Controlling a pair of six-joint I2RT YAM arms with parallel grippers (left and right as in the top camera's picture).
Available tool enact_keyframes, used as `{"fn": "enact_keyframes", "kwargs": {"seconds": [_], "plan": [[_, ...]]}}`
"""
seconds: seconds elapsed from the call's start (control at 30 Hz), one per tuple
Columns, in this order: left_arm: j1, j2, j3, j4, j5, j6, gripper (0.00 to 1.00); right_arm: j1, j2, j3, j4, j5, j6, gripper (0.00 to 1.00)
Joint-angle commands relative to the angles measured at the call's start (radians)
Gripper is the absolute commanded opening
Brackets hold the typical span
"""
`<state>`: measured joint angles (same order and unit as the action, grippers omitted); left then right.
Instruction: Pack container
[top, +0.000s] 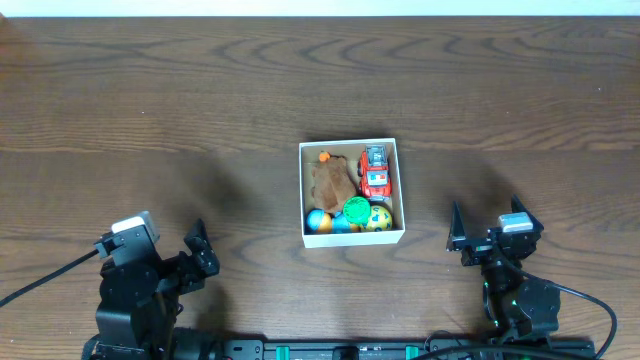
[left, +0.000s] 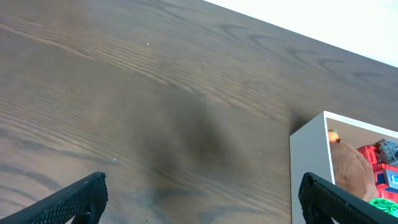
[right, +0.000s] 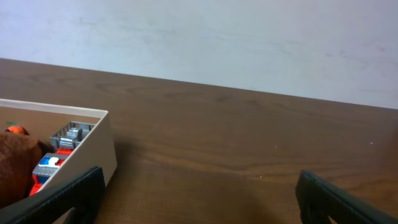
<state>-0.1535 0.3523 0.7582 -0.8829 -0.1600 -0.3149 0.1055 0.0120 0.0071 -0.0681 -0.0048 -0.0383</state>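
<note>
The container (top: 351, 238) is a small square white box at the table's middle. It holds a brown plush toy (top: 332, 181), a red toy truck (top: 374, 171), a green ball (top: 356, 209), a yellow ball (top: 380, 217) and a blue ball (top: 317, 220). The left wrist view shows its white wall (left: 309, 165) at the right; the right wrist view shows its wall (right: 99, 149) at the left. My left gripper (left: 202, 202) is open and empty, left of the box. My right gripper (right: 199, 193) is open and empty, right of the box.
The table is dark wood (top: 200, 90). A pale wall (right: 199, 37) stands behind its far edge. Black cables run from both wrist cameras.
</note>
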Motion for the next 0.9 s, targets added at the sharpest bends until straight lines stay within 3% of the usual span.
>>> {"fn": "enact_keyframes", "kwargs": {"seconds": [0.0,0.33,0.57,0.7,0.87], "plan": [[-0.003,-0.002,-0.005,0.002,0.002,-0.005,0.98,-0.008,-0.005,-0.002,-0.004,-0.011,-0.016,0.99],[0.018,-0.007,-0.006,-0.034,-0.013,0.029,0.98,-0.008,-0.005,-0.002,-0.004,-0.011,-0.016,0.99],[0.108,-0.129,-0.114,-0.054,-0.012,0.044,0.98,-0.008,-0.005,-0.002,-0.004,-0.011,-0.016,0.99],[0.132,-0.251,-0.289,0.043,-0.005,0.075,0.98,-0.008,-0.005,-0.002,-0.004,-0.011,-0.015,0.99],[0.133,-0.349,-0.49,0.316,0.048,0.172,0.98,-0.008,-0.005,-0.002,-0.004,-0.011,-0.016,0.99]]}}
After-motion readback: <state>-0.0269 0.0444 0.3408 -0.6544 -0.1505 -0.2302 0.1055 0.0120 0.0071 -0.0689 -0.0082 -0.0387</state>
